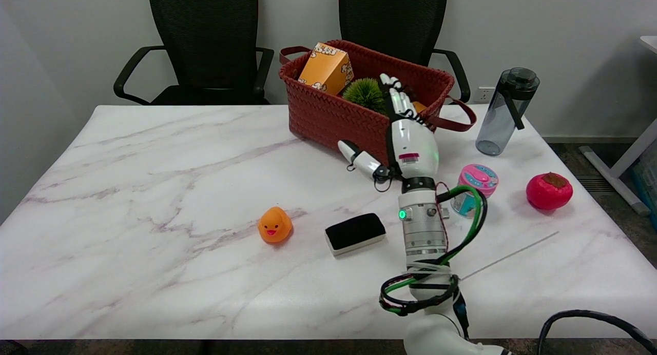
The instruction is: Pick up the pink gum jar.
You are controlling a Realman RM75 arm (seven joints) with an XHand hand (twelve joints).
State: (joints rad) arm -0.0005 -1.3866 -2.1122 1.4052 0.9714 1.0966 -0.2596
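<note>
On the white marble-patterned table [154, 191], farthest left, sits a small orange rubber duck [274, 224]. Just right of it lies a black-topped rectangular eraser block with a white base [355, 233]. Behind these, toward the far edge, stands a reddish-brown woven basket with loop handles [328, 114], holding an orange printed carton [326, 68] and a green spiky ball [363, 93]. The robot's right hand [405, 139] is raised in front of the basket, fingers stretched upward and apart, thumb pointing out to the left, holding nothing. The pink-lidded clear gum jar [475, 188] stands on the table just right of the wrist, partly hidden by the arm's green and black cables, untouched by the hand. Behind it stands a smoky-grey translucent water bottle with a black cap [505, 111]. Farthest right rests a red persimmon-shaped fruit [548, 191].
</note>
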